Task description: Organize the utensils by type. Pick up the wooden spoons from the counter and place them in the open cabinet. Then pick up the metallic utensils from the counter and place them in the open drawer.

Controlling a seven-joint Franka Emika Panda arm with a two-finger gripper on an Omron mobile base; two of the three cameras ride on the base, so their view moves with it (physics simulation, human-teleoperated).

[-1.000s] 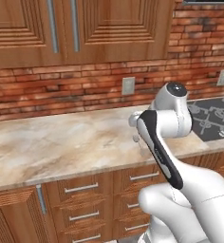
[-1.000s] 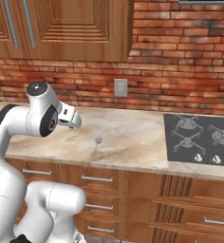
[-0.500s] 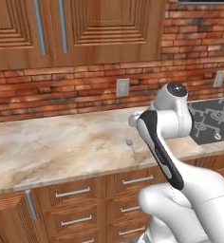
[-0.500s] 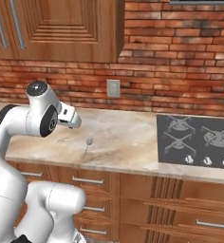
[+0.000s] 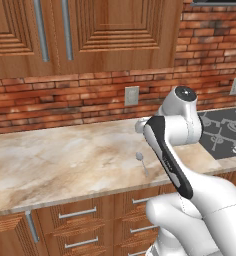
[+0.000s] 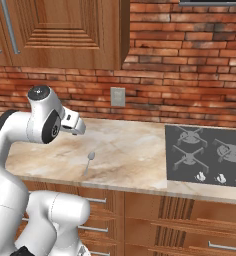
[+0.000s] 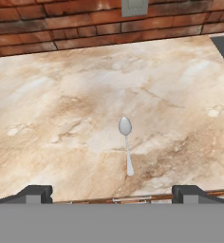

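**White arm, dark trim**

Arm [image 5: 190, 200] glossy white w/ fat rounded links. Black strip runs along forearm; round dark-grey cap on elbow joint, also seen in right base view. Small white wrist block at end. Finger tips [image 7: 35, 193] dark, squared, set wide apart.

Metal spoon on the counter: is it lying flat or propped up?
Lying flat. The metal spoon rests full-length on the counter, bowl toward the brick wall, touching nothing else.

Bare counter [image 7: 57, 95] around spoon [image 7: 126, 137] (stovetop [image 6: 210, 160] rightward)
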